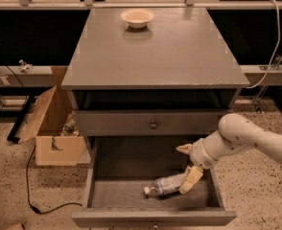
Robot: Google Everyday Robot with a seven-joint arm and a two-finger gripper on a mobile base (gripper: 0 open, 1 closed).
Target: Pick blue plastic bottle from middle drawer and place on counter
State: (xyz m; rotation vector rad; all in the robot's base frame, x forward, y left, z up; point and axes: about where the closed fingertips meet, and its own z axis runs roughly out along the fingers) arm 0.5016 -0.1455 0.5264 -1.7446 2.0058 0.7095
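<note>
The blue plastic bottle (166,185) lies on its side on the floor of the open middle drawer (122,193), white cap pointing left. My gripper (187,165) reaches into the drawer from the right, its fingers spread open. One cream finger (191,179) hovers in front of the bottle's right end, and the other finger (183,149) is above and behind it, apart from the bottle. The counter (179,51) is the grey cabinet top above the drawer.
A cream bowl (137,17) stands at the back of the counter. A shut upper drawer with a round knob (153,125) sits above the open one. An open cardboard box (52,128) and a black cable (33,186) lie on the floor to the left.
</note>
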